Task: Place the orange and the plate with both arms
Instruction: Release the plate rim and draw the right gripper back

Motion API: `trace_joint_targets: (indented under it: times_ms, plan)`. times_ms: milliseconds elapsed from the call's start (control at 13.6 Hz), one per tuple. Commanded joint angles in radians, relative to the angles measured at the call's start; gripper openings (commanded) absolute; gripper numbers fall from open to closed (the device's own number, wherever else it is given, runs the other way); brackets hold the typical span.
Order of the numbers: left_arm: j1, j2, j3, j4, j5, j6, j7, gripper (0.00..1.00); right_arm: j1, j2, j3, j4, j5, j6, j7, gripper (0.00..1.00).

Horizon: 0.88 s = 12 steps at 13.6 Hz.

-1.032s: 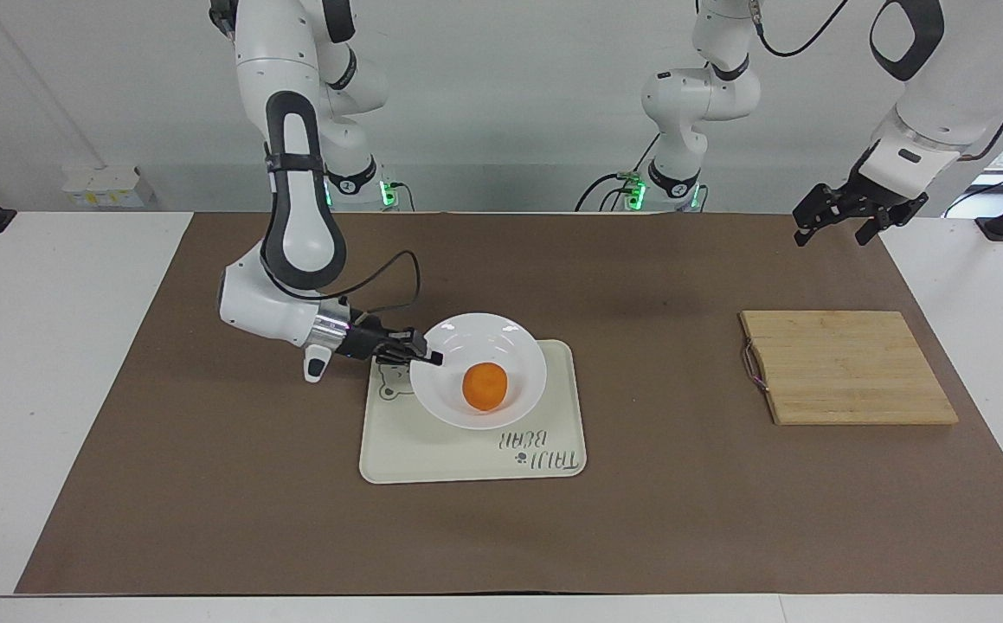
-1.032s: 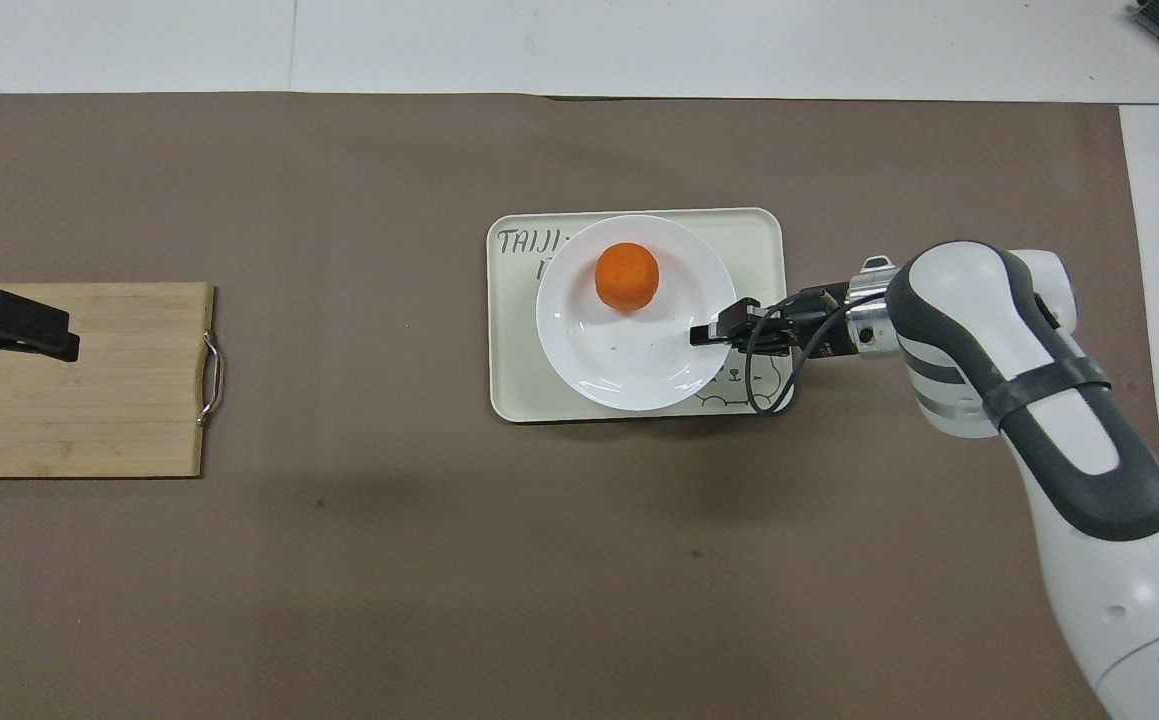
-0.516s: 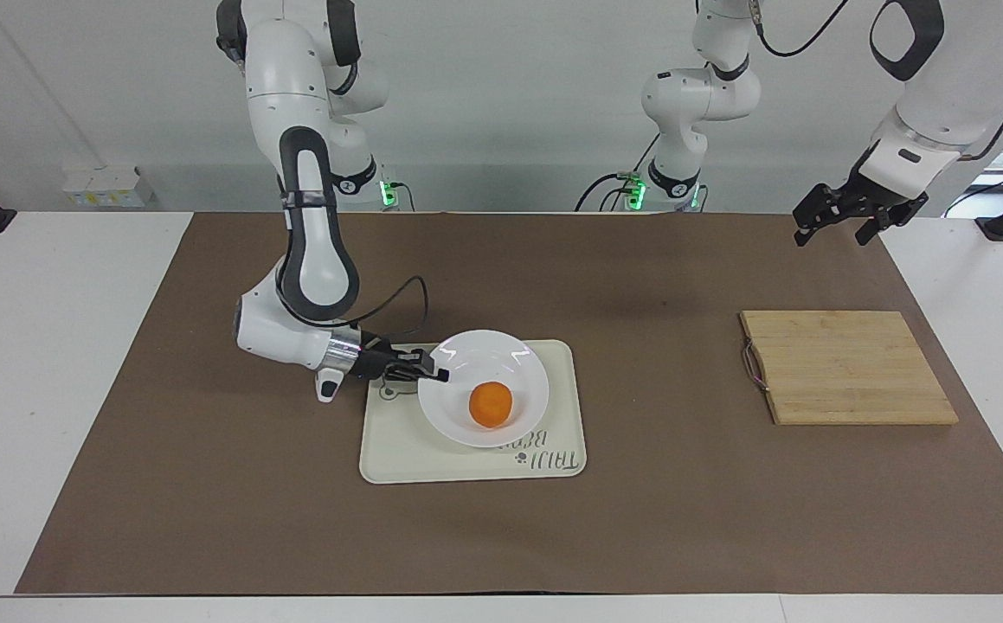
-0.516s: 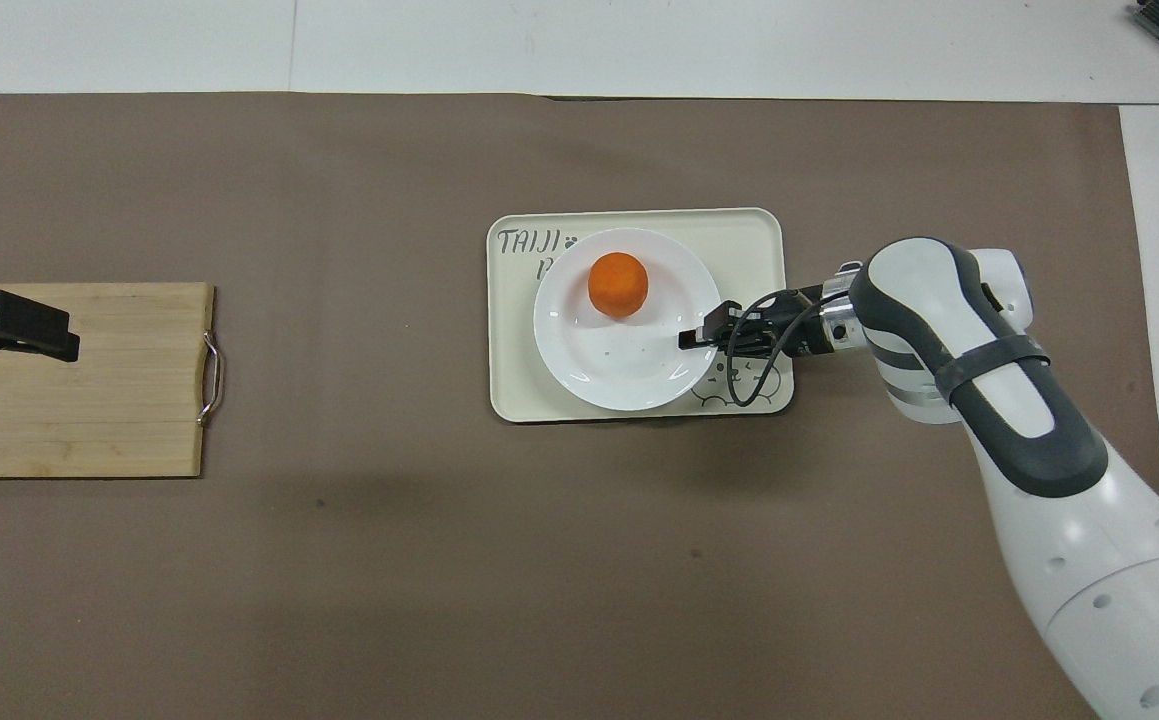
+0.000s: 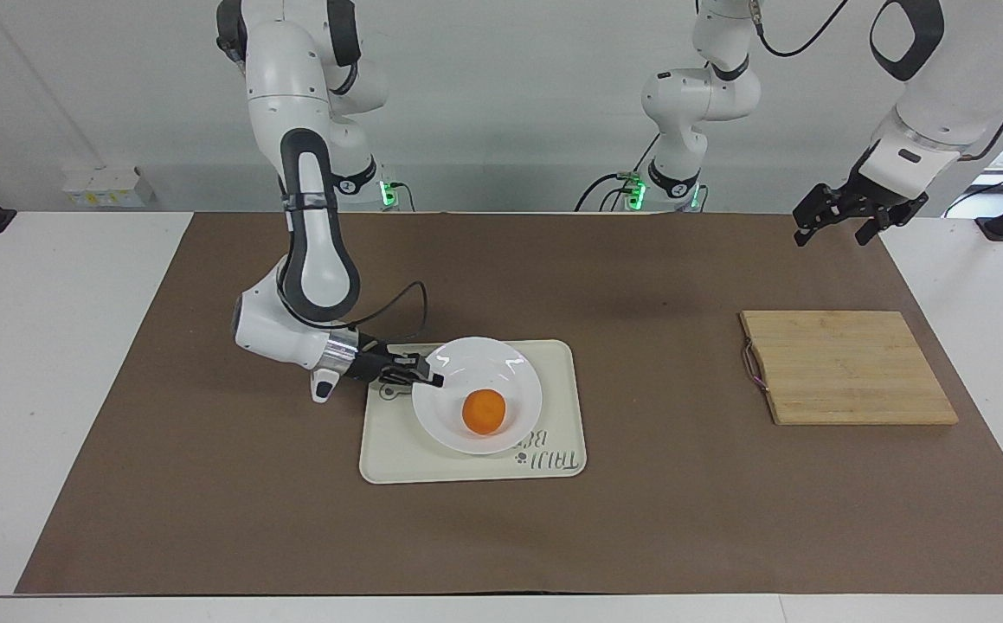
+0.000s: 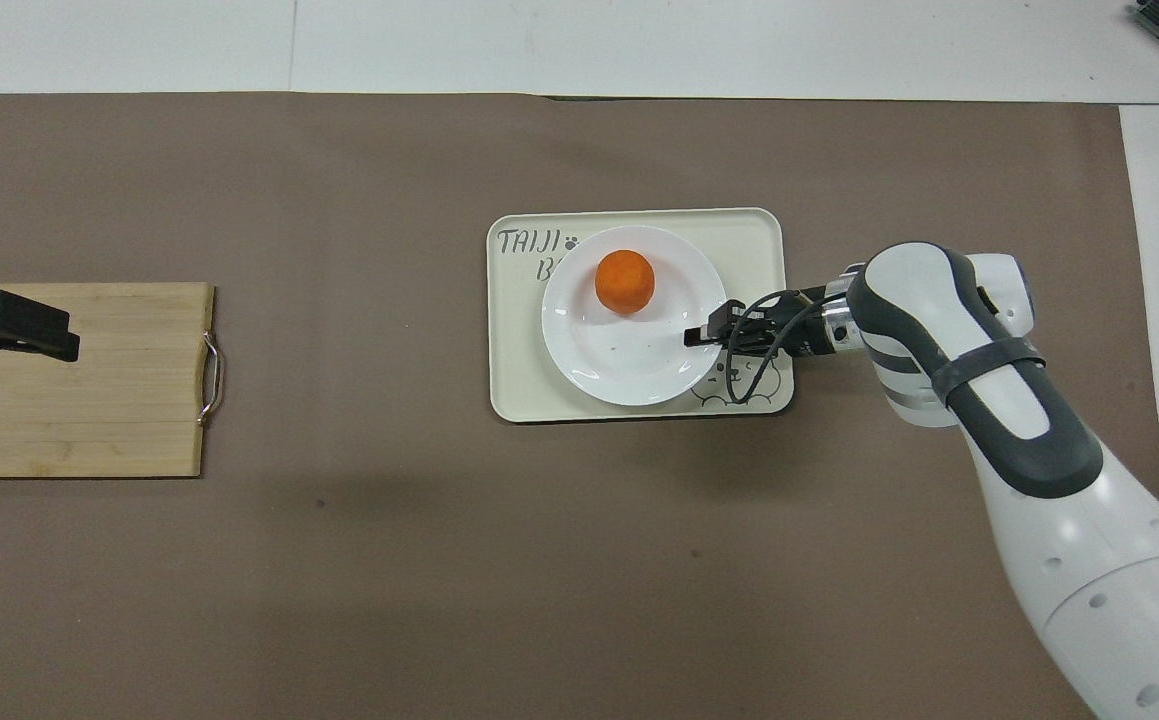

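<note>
- Facing view: I see my right gripper [image 5: 432, 379] pinching the plate [image 5: 501, 368] by its rim; the plate sits on the cream tray [image 5: 397, 450], the orange [image 5: 484, 411] in it.
- Overhead view: my left gripper [image 6: 34, 335] waits spread over the wooden board [image 6: 119, 420].

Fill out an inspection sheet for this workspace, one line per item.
Surface: brown mat on a white table.
Job's things: orange in the plate, plate on the cream tray.
Clutter: wooden board, toward the left arm's end.
Grippers: right gripper at the plate's rim, shut on it; left gripper open, waiting above the mat.
Cables: black loop at the right wrist.
Surroundings: white wall.
</note>
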Motion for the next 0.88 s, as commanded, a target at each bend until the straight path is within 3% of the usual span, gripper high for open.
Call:
trace_joint_targets:
  times_ms: [0,74,295,516,811]
  plan:
    - [0.001,0.005,-0.001,0.02,0.016,-0.017,-0.012,1.0,0.001,-0.02,0.006,-0.018,-0.023,0.02,0.036,0.58]
    - [0.001,0.005,-0.001,0.02,0.016,-0.017,-0.012,1.0,0.003,-0.018,0.005,-0.012,-0.043,0.023,0.021,1.0]
    - [0.001,0.005,-0.001,0.02,0.016,-0.017,-0.01,1.0,-0.012,-0.058,0.001,0.035,-0.274,0.024,0.061,1.0]
    - [0.001,0.003,-0.001,0.02,0.016,-0.017,-0.012,1.0,-0.028,-0.133,-0.015,0.04,-0.411,0.024,0.082,1.0]
    - [0.001,0.003,-0.001,0.02,0.016,-0.017,-0.01,1.0,-0.037,-0.27,-0.022,0.043,-0.76,0.008,0.221,1.0]
